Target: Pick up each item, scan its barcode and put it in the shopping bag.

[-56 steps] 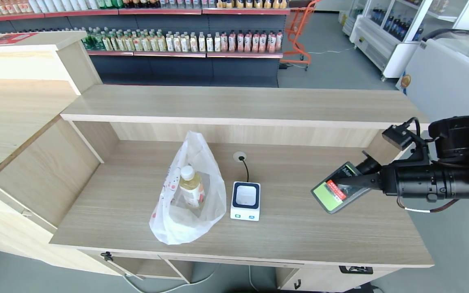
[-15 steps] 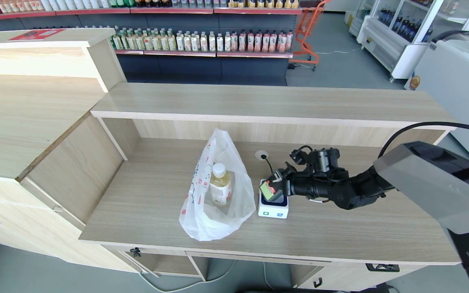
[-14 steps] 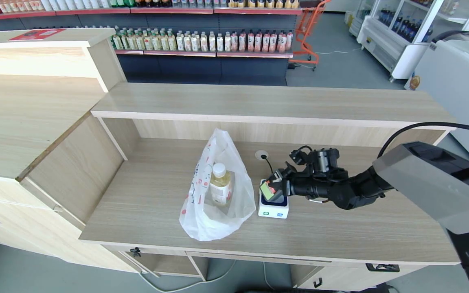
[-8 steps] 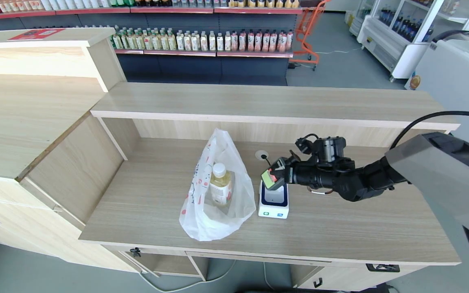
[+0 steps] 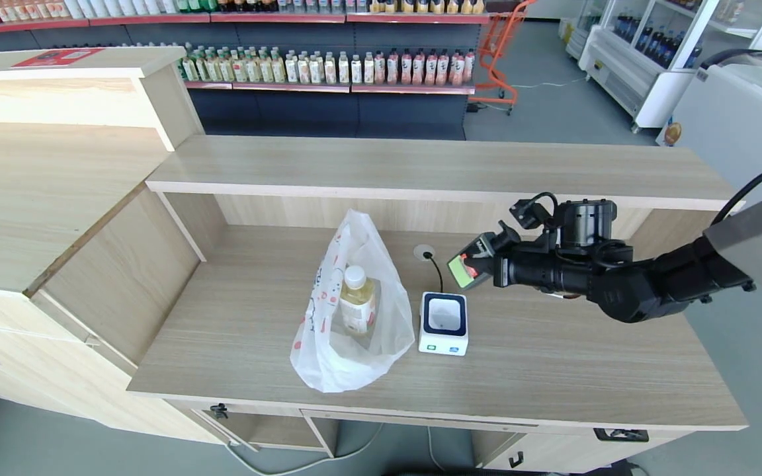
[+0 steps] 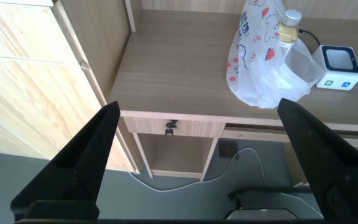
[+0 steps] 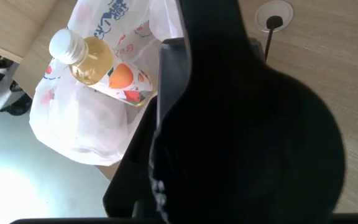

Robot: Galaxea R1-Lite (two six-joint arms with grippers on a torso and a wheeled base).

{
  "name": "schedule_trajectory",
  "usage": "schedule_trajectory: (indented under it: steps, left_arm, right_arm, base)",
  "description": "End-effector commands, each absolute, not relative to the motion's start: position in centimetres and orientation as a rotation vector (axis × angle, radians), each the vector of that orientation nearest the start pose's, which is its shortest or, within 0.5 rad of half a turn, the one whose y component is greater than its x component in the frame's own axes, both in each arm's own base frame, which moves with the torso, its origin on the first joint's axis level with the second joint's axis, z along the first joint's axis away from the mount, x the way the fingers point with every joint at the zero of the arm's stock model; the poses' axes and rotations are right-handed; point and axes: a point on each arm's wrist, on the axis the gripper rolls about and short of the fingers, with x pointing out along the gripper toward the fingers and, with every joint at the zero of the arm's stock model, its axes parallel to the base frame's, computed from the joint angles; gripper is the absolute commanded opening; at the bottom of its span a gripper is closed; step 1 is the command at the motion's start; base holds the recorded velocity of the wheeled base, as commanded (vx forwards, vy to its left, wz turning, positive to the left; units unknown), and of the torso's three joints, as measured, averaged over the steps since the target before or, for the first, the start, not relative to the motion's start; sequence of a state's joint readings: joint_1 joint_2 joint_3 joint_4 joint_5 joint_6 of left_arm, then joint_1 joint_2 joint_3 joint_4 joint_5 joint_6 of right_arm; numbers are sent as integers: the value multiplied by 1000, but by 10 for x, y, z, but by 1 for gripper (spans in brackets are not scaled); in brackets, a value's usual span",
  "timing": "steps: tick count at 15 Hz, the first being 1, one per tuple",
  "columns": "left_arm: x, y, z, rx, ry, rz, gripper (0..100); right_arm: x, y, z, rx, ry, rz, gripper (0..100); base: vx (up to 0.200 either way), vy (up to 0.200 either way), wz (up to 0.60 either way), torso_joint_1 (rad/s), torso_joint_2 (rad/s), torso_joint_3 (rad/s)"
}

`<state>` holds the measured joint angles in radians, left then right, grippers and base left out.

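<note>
One item in our right gripper: green packet, fingers clamped on it, held in air near scanner but apart from its window; we judge scan step in hand or just done. Just beside scanner stands shopping bag, mouth up for easy drop, bottle already inside. Our left gripper hangs off near edge of counter, fingers wide apart, holding nothing

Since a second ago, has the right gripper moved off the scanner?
Yes. The right gripper, holding the green packet, has lifted off the scanner and drawn toward the robot's right.
</note>
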<state>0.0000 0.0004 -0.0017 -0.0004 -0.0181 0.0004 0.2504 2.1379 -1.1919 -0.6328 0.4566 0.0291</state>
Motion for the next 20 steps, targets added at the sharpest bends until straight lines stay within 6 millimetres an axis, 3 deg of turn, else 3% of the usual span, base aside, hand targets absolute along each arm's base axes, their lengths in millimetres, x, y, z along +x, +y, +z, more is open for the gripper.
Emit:
schedule_trajectory:
  steps: [1, 6, 14, 20]
  left_arm:
    - [-23, 0, 76, 0, -3, -18, 100]
    - [-23, 0, 76, -2, -3, -17, 100]
    - [-23, 0, 76, -2, -3, -17, 100]
    - [-23, 0, 76, -2, -3, -17, 100]
  right_arm:
    - [398, 112, 134, 59, 311, 699, 0]
    - [397, 118, 131, 58, 319, 714, 0]
    - [413, 139, 92, -39, 350, 764, 0]
    - [450, 156, 58, -106, 247, 783, 0]
  base:
    - [0, 200, 0, -17, -2, 7]
    - [0, 40, 0, 1, 0, 1]
    - [0, 0, 0, 0, 0, 0]
    - [0, 0, 0, 0, 0, 0]
